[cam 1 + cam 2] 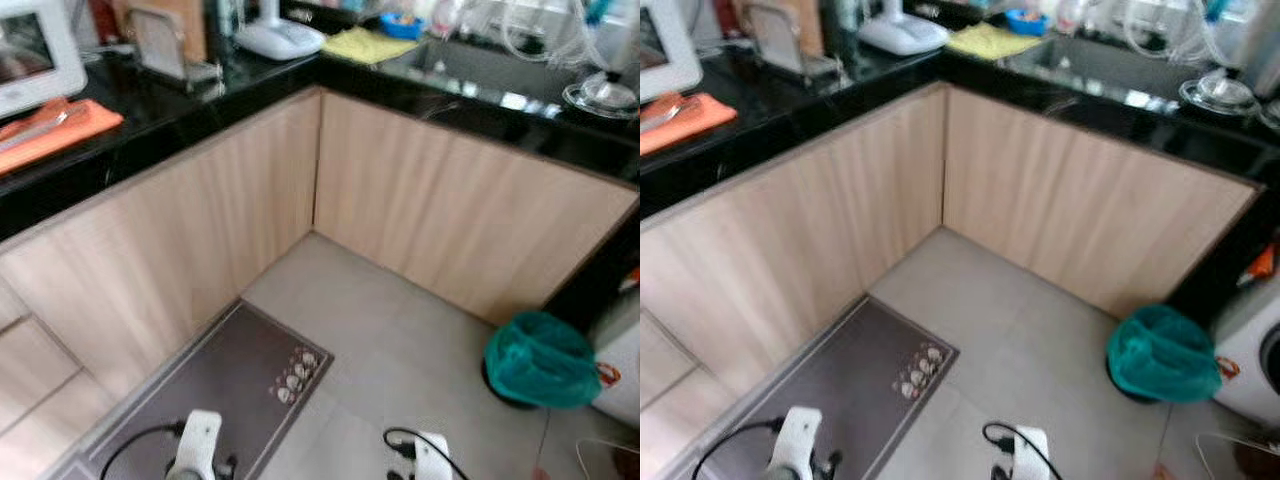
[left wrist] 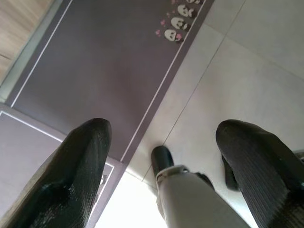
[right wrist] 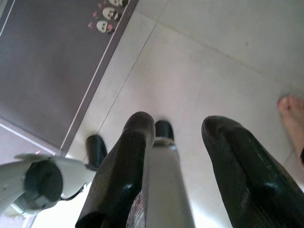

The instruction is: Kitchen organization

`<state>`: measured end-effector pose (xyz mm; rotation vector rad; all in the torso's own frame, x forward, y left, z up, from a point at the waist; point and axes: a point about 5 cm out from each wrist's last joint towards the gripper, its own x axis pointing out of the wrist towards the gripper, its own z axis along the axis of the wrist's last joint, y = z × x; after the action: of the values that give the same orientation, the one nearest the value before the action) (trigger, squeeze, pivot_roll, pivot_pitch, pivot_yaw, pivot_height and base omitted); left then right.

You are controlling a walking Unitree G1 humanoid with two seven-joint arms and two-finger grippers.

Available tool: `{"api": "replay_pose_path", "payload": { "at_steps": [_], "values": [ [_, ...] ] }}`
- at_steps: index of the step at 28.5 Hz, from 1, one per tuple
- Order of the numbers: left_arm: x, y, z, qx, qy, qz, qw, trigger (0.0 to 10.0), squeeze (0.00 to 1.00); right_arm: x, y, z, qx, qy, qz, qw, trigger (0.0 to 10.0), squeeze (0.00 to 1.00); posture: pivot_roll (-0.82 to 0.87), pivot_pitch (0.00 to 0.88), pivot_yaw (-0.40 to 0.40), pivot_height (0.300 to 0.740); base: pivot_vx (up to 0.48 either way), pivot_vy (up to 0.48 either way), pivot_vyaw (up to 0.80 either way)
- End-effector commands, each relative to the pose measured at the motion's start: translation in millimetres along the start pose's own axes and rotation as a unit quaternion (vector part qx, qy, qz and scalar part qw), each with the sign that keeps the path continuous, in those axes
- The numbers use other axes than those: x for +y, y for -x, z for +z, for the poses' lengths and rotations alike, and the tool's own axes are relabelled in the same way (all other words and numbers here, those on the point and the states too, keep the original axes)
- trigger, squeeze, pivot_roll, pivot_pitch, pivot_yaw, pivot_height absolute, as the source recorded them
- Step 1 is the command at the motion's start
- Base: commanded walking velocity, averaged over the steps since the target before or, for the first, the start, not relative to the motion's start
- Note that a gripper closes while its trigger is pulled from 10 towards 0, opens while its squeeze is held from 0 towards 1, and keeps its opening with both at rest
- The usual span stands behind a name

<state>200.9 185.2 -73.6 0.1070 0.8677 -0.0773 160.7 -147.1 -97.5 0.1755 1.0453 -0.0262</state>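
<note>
- Right now I'm standing in the corner of an L-shaped kitchen, head tipped down at the tiled floor and the pale wood cabinet fronts.
- Both my arms hang low over the floor, nowhere near any counter item.
- My left gripper has its two black fingers spread wide with nothing between them; past them lies the dark floor mat with its little row of printed figures.
- My right gripper is likewise parted and empty, pointing at bare tile; a person's bare foot sits at the edge of that wrist view.
- Up on the black countertop is the stuff I'd judge needs sorting: an orange cloth with what looks like a utensil on it, beside a white appliance at the far left.
- Further along, a white object and a yellow cloth sit near the corner, and a sink runs along the right-hand counter with a glass lid past it.
- Down on the floor to my right stands a bin lined with a green bag.
- Progress call: I can't point to anything tidied yet, and I'm holding nothing, so I'd say the organising is at or near its start.
- What's left, as I read it: close in on the counter, lift an arm, and pick a first item.
</note>
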Motion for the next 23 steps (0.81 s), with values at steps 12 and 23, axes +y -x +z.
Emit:
{"api": "replay_pose_path", "payload": {
  "at_steps": [12, 23],
  "values": [
    [-0.4, 1.3, -7.5, 0.018, -0.011, -0.007, 1.000, 10.0, 0.00, 1.5, -0.6, 5.8, -0.015, -0.001, 0.001, 1.000, 10.0, 0.00, 0.14, 0.000, -0.063, 0.740, 0.250, 0.000, 0.00],
    [-0.6, 1.9, -10.3, 0.023, -0.014, -0.008, 1.000, 10.0, 0.00, 0.4, -0.6, 5.8, -0.012, 0.011, -0.006, 1.000, 10.0, 0.00, 0.14, 0.000, -0.061, 0.740, 0.297, 0.000, -0.33]
  ]
}}
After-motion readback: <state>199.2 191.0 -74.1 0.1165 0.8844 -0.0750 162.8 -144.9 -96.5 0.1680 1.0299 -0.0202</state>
